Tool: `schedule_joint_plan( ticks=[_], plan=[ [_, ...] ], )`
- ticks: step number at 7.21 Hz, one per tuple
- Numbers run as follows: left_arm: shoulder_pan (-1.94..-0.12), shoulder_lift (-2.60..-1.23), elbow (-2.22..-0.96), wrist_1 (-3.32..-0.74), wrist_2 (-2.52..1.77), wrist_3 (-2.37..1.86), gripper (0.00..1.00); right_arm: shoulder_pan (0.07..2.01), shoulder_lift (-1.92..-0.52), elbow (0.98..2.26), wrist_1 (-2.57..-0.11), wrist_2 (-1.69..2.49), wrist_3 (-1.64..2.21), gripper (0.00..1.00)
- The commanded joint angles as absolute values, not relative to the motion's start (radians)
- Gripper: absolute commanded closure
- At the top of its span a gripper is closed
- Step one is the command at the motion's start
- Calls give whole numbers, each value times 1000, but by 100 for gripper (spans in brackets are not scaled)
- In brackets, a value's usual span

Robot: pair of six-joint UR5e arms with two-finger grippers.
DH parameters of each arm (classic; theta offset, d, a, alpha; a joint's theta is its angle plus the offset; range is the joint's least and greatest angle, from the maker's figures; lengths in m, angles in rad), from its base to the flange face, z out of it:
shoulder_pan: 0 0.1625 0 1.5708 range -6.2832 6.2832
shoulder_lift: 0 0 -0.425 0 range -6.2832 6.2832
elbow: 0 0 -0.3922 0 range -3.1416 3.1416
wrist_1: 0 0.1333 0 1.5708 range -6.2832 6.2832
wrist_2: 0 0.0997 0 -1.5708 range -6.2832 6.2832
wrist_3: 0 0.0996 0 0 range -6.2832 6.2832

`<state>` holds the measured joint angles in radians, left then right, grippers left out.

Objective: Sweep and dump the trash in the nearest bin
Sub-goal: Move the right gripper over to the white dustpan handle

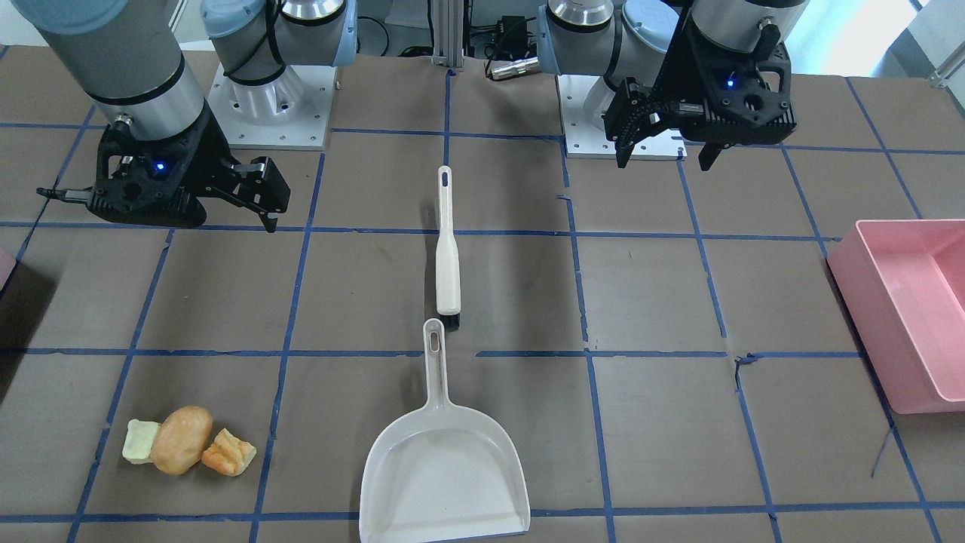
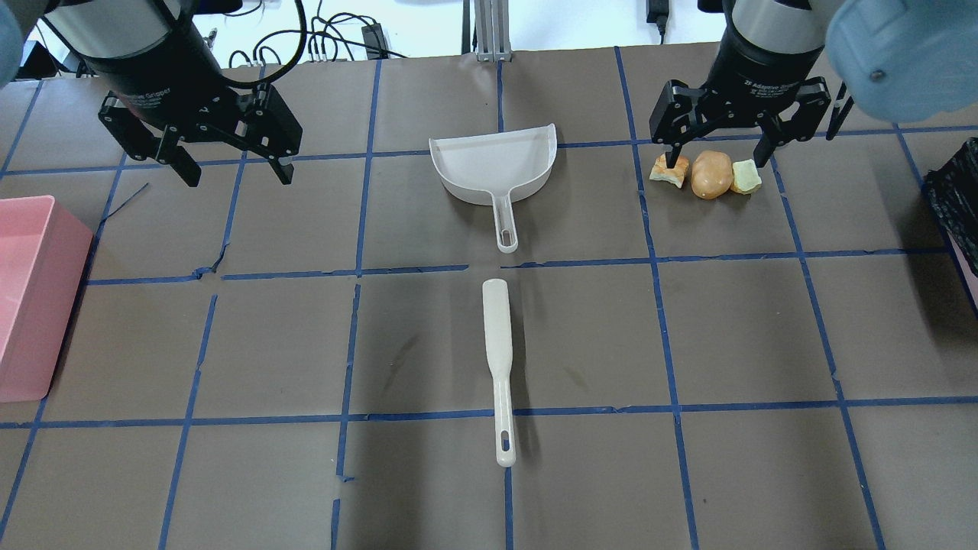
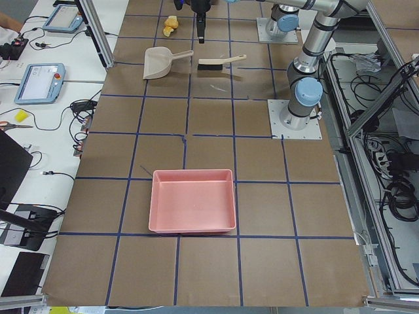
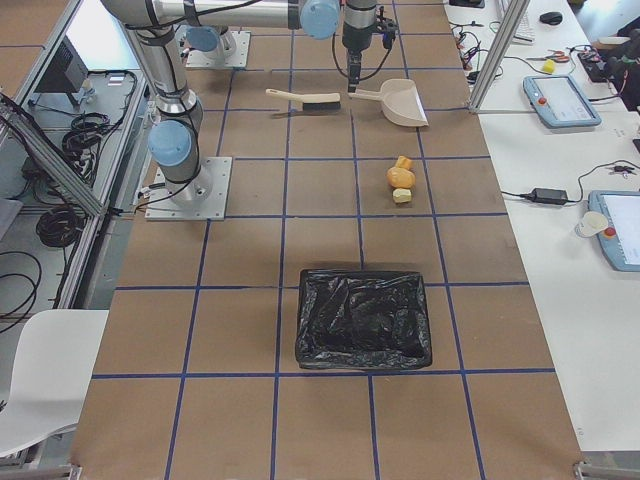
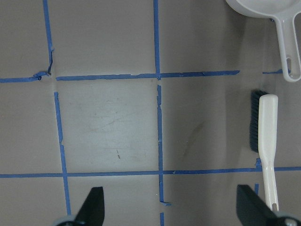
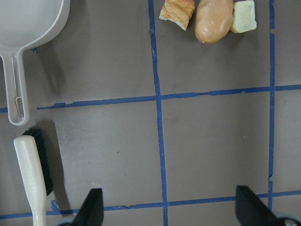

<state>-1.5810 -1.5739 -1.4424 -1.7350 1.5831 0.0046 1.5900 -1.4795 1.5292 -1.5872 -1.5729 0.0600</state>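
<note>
Appearing whole only in exterior right view is the black-lined bin [image 4: 365, 320].

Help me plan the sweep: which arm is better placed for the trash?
Right, probably: the right gripper and black-lined bin sit on the same side as the trash; the left gripper hangs opposite.

I saw a white dustpan [image 1: 445, 467] and brush [image 1: 447, 256], pink bin [image 1: 916, 302], tan, green and orange trash [image 1: 181, 441], blue-gridded brown counter [image 1: 663, 302].
</note>
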Motion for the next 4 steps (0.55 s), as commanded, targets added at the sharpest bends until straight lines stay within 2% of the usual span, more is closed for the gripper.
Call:
schedule_joint_plan(
  ticks=[1,4],
  plan=[
    [-1580,-1574,-1443,-1735,1583,5,0,1595,-1454,1528,-1589,-1490,54,0],
    [-1580,-1574,-1442,-1735,1583,5,0,1681,-1399,1517,-1725,-1485,67,0]
  ],
)
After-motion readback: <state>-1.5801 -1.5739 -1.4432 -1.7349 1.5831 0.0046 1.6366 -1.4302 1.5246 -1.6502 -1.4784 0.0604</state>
